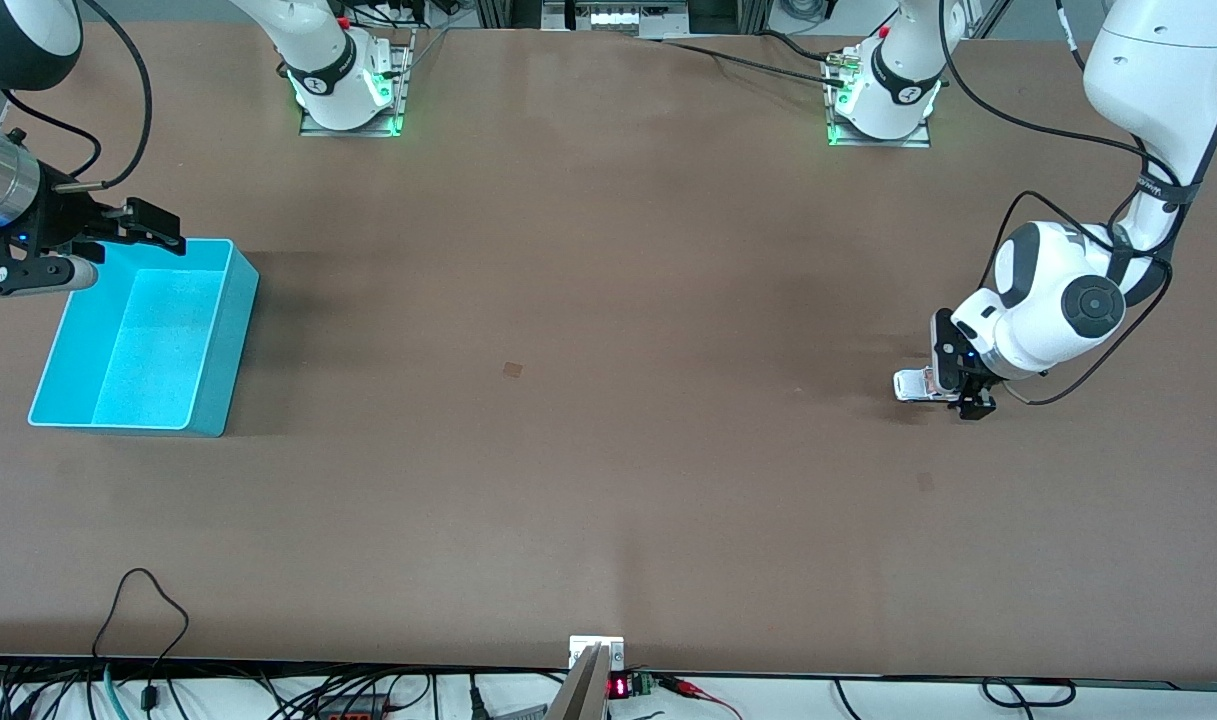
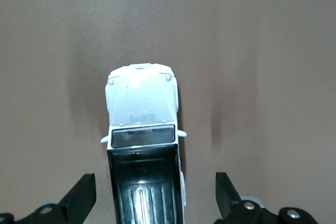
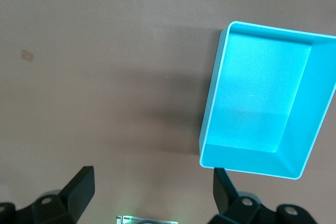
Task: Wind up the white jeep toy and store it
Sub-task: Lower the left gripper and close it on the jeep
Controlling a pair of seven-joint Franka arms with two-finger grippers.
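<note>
The white jeep toy (image 1: 912, 385) stands on the brown table toward the left arm's end. In the left wrist view the white jeep toy (image 2: 140, 109) shows its white hood and black cargo bed. My left gripper (image 1: 955, 385) is low around its rear and open. One finger (image 2: 83, 196) stands on each side of the toy, apart from it. The turquoise bin (image 1: 230, 345) sits toward the right arm's end with nothing in it. My right gripper (image 1: 140, 226) hovers open over the bin's corner nearest its base. Nothing is between its fingertips (image 3: 80, 186). The bin's rim (image 3: 210, 109) shows beside them.
The arm bases (image 1: 348, 95) stand along the table edge farthest from the front camera. A small dark mark (image 1: 513, 370) lies mid-table. Cables and a small bracket (image 1: 597, 652) line the edge nearest the front camera.
</note>
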